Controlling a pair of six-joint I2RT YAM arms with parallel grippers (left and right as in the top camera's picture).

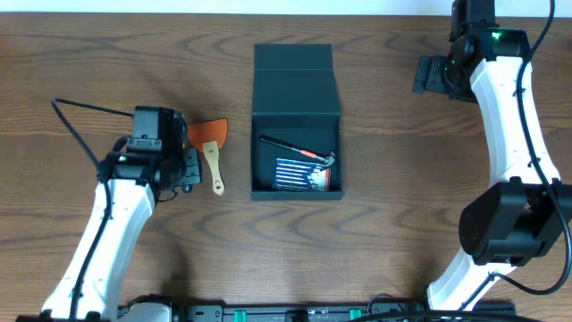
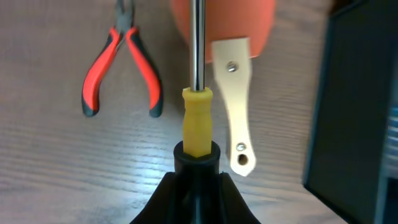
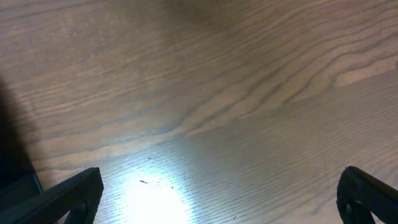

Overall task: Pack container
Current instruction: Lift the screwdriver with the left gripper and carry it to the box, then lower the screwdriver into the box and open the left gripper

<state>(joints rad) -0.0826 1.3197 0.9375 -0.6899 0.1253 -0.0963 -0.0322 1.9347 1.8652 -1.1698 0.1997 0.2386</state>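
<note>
Left gripper clenched on screwdriver | right gripper released | advised: lift clear of scraper, carry level, lower lengthwise into container, avoid rim.

No text or number is legible anywhere, the container included

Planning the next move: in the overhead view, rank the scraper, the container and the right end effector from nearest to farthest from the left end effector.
1. Scraper, just right of the left end effector.
2. Container, table centre.
3. Right end effector, far right.
</note>
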